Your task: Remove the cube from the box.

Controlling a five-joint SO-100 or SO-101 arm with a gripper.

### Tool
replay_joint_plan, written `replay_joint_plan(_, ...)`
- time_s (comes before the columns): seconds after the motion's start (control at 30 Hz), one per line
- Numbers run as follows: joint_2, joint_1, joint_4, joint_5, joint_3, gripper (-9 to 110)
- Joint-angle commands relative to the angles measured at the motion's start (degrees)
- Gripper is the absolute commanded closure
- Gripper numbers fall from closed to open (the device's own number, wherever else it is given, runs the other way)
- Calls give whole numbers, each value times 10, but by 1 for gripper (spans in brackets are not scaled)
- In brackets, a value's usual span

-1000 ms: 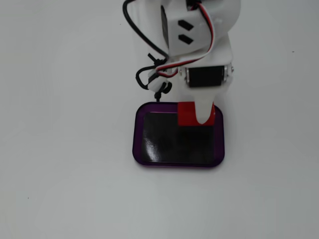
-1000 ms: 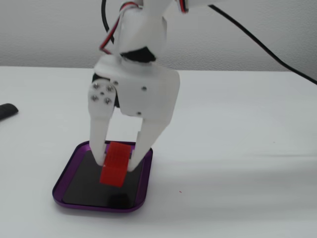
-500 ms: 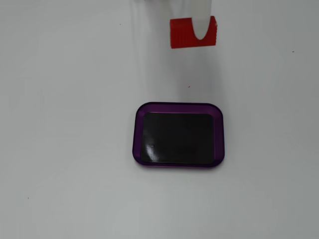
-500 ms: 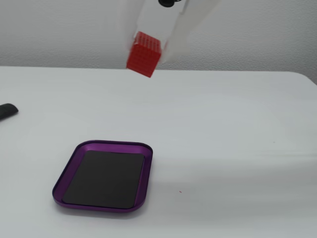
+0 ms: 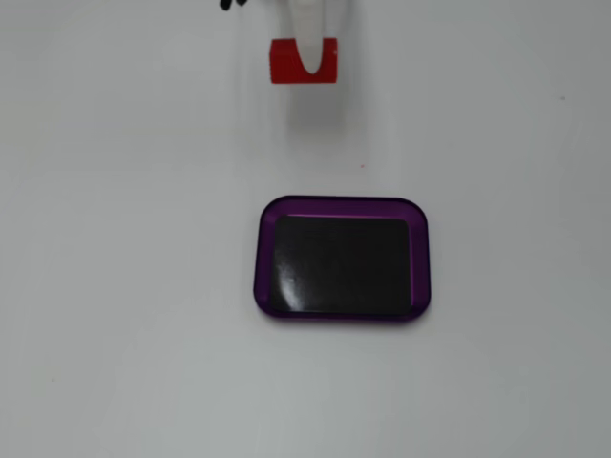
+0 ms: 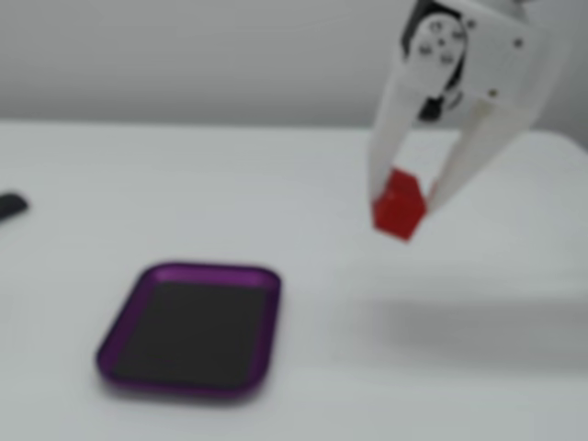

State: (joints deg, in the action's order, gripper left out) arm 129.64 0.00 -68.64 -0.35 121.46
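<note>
In a fixed view the gripper [image 6: 406, 204] has its two white fingers [image 6: 390, 138] closed on the cube [image 6: 399, 206], which hangs above the white table [image 6: 459, 367] (this frame is blurred). The box [image 6: 188, 329] lies at about eight o'clock from it, well apart. No writing is legible anywhere.

In a fixed view that looks straight down, the cube [image 5: 304, 62] sits near the top edge of the picture, toward the far edge of the white tabletop [image 5: 124, 239]. 1 white gripper finger [image 5: 311, 38] crosses its middle, its rounded tip over the red face. The rest of the arm is out of frame. The box [image 5: 342, 314] lies near the tabletop's middle, well apart from the cube, its black bottom bare.
</note>
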Motion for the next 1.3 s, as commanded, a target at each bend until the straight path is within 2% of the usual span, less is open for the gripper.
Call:
replay_joint_plan(0.0, 69, 3, 54, 0, 102, 102)
replay_joint_plan(0.57, 103, -4, 264, -1, 335, 101)
replay_joint_plan(0.67, 107, -3, 253, -1, 330, 98)
replay_joint_plan(0.87, 112, 0, 224, -3, 301, 85)
replay_joint_plan(1.27, 112, 1, 47, -3, 79, 84)
